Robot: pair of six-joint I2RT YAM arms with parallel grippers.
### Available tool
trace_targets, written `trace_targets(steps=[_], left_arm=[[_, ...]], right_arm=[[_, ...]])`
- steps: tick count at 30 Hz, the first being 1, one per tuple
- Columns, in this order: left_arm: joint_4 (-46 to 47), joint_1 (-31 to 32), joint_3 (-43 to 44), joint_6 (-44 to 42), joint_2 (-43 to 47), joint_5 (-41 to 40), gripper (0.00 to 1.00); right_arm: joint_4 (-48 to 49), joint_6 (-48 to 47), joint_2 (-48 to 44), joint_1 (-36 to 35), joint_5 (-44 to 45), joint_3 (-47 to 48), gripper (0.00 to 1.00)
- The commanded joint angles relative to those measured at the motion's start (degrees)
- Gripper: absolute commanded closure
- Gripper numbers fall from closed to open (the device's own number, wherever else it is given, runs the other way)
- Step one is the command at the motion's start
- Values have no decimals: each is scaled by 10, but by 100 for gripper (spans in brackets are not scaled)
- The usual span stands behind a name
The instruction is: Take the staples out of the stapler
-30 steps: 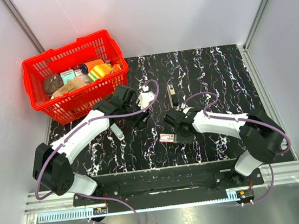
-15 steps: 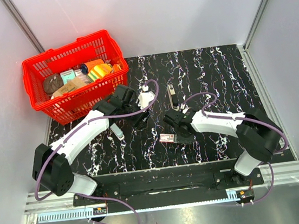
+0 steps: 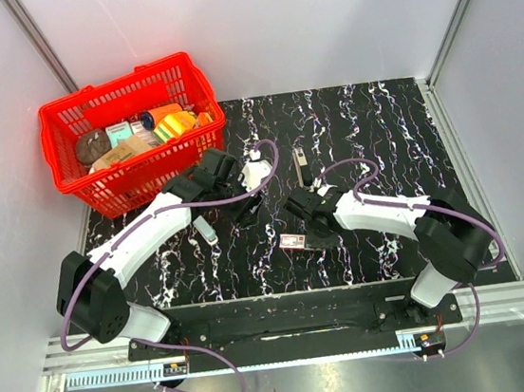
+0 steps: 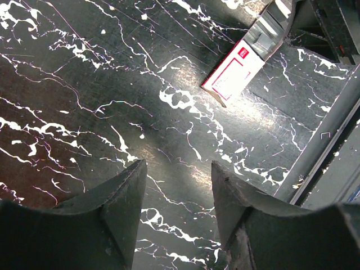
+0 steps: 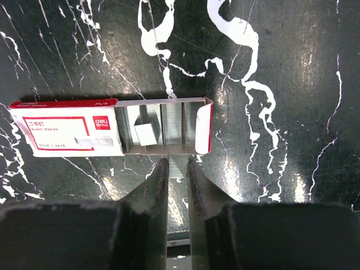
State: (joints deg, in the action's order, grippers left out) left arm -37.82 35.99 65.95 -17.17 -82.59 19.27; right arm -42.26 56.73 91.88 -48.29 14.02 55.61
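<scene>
A red-and-white staple box (image 5: 67, 132) lies open on the black marbled table (image 5: 292, 84), with rows of staples (image 5: 169, 126) in its tray. My right gripper (image 5: 177, 169) hovers just at the tray's near edge and is shut on a grey strip of staples (image 5: 179, 164). In the top view the box (image 3: 293, 241) lies beside my right gripper (image 3: 313, 236). A slim black-and-silver stapler (image 3: 302, 166) lies farther back. My left gripper (image 4: 179, 183) is open and empty above bare table, and the box (image 4: 235, 71) shows ahead of it. From the top, my left gripper (image 3: 247, 208) is left of the box.
A red basket (image 3: 78, 190) full of groceries stands at the back left. A small grey-white object (image 3: 206, 230) lies under my left arm. A metal rail (image 4: 326, 146) runs along the table's near edge.
My right arm has shifted slightly towards the left, staying over the staple box. The left arm has not moved.
</scene>
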Motion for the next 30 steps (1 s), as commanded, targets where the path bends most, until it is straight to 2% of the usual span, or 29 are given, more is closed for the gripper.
trace_targets(steps=[1,26,30], left_arm=[[4,2,9,-9,21,2,46],[-2,6,16,-9,16,7,46],[-2,6,16,-10,16,6,46]], right_arm=[[3,-4,4,8,15,20,86],[8,-2,1,10,6,-3,86],[9,-4,6,12,3,-5,82]])
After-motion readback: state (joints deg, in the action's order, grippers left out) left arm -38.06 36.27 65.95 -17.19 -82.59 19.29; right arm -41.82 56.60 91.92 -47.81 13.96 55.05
